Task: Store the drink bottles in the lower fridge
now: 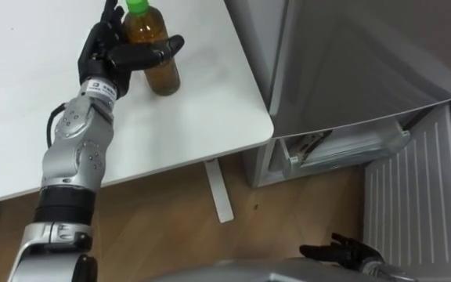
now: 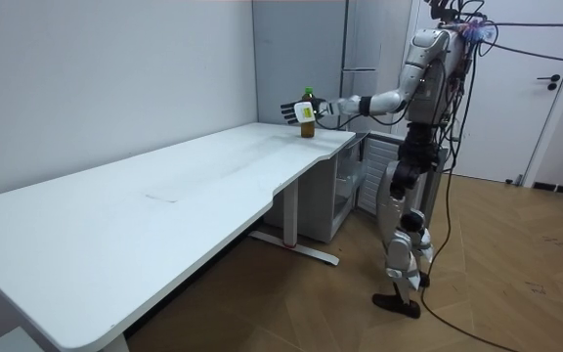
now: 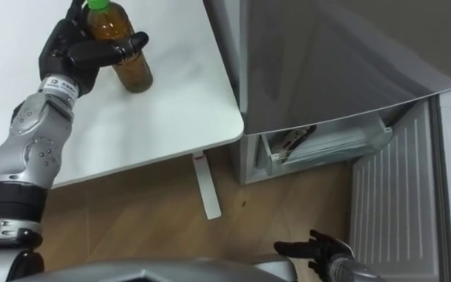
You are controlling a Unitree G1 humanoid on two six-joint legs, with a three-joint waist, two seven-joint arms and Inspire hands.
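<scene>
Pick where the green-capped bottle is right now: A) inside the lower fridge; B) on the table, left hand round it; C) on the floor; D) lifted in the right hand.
B: the bottle stands on the white table with the left hand open round it; the right hand hangs low and open by the lower fridge door.

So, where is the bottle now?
At the top of the left eye view, the bottle stands on the white table near the corner by the fridge, with the left hand open around it.
</scene>
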